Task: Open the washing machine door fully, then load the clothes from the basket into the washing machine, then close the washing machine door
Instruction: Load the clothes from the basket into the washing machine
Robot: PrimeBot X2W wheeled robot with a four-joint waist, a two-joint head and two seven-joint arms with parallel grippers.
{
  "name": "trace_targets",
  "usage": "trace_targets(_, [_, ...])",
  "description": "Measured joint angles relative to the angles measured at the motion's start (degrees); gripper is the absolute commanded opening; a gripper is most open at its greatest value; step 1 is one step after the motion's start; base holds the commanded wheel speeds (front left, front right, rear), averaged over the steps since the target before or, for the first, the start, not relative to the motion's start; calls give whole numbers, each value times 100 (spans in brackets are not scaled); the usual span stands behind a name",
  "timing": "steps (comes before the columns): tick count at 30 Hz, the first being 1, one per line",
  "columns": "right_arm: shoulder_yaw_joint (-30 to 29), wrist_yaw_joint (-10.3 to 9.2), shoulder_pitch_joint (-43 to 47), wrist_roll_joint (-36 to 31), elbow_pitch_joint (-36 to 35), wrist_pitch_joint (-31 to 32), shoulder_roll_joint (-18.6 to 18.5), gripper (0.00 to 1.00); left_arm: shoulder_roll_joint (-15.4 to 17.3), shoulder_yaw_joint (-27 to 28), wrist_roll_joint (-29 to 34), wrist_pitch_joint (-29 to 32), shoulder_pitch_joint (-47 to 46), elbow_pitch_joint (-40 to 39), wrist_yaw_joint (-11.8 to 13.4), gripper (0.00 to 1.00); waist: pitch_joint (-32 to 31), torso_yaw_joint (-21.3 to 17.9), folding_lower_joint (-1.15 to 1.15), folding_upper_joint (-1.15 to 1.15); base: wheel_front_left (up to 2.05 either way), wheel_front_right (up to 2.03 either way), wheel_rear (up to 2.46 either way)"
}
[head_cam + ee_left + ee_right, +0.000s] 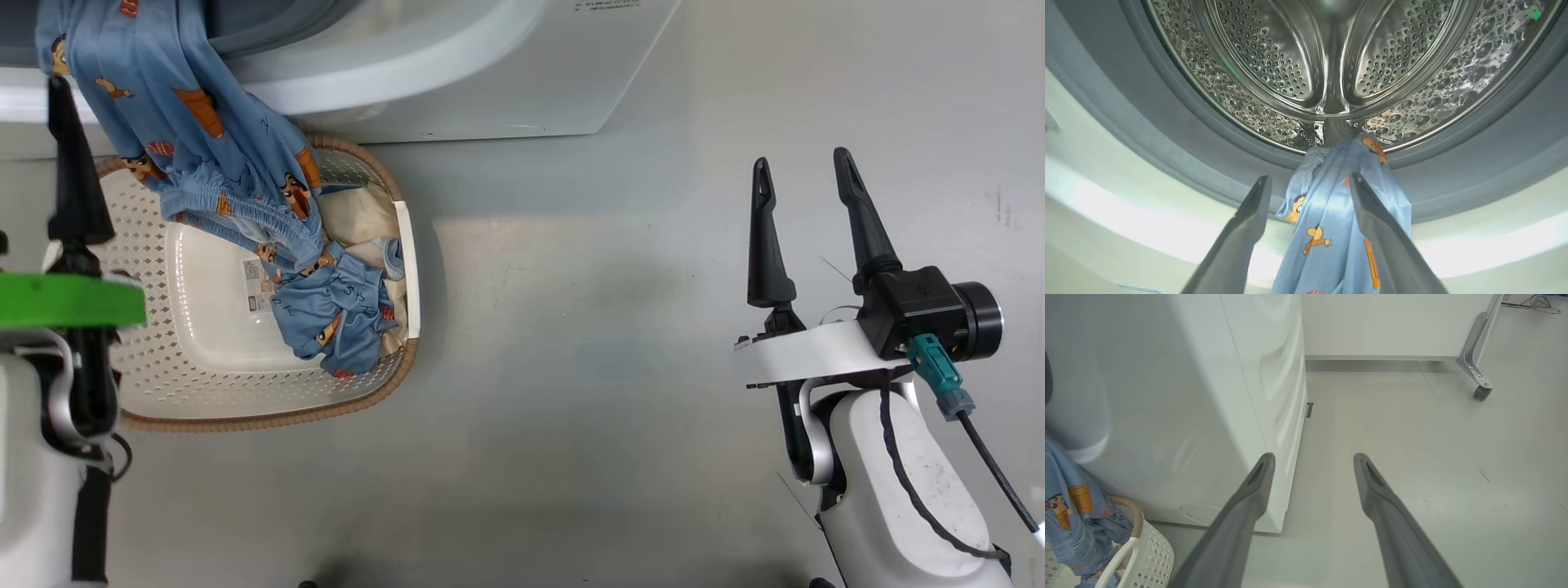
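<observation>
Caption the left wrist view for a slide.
Open left pincer before the steel drum, a blue garment hanging out over the grey seal.

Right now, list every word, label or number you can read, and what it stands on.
Grey print on the washing machine: too small to read.
Barcode label on the basket floor: too blurred to read.
No text can be quoted.
</observation>
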Motion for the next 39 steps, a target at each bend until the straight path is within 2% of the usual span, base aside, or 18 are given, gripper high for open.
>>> trace_targets(18, [51, 1, 4, 0, 36, 0, 1, 100, -370, 118, 445, 1, 1067, -88, 0, 100, -74, -51, 0, 0, 0, 0, 0])
trace_targets(28, [57, 4, 11, 9, 64, 0, 2, 100, -599, 8, 480, 1, 1372, -37, 0, 100, -111, -110, 0, 0, 0, 0, 0])
trace_targets(39, [30, 5, 62, 9, 70, 0, 2, 100, -677, 115, 611, 1, 1527, -70, 0, 100, -159, -105, 0, 0, 0, 0, 0])
